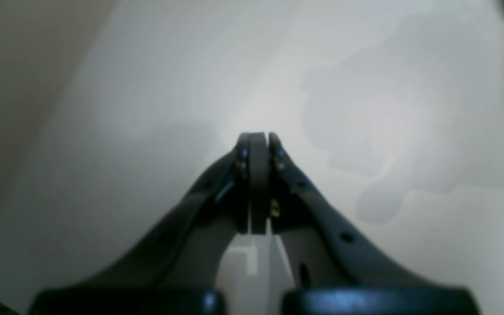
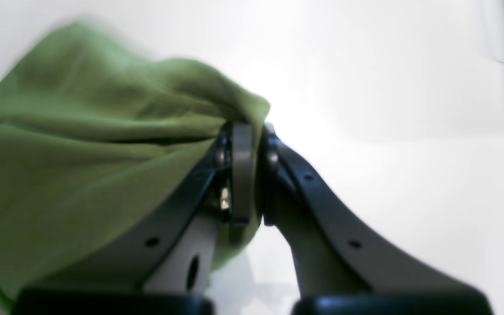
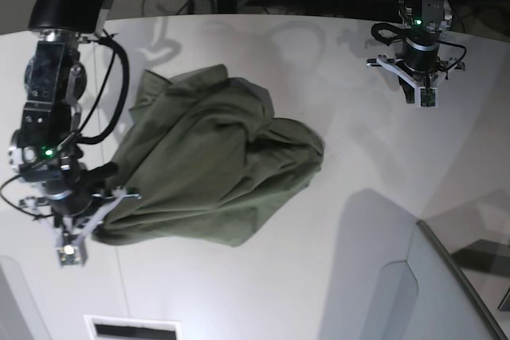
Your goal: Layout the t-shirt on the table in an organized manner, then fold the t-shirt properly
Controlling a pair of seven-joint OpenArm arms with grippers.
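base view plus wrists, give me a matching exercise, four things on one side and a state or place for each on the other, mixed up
Things:
1. t-shirt
2. left gripper
3. right gripper
4. table

States or places:
A. shut on nothing, over bare white surface
B. white, carries everything else
C. crumpled in a green heap, not laid flat
D. shut on a green cloth edge

Pairs: 1-C, 2-A, 3-D, 4-B

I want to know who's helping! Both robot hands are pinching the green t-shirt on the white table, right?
Not quite. Only the right gripper pinches the t-shirt. The left gripper is shut on nothing above the bare table, as the left wrist view shows.
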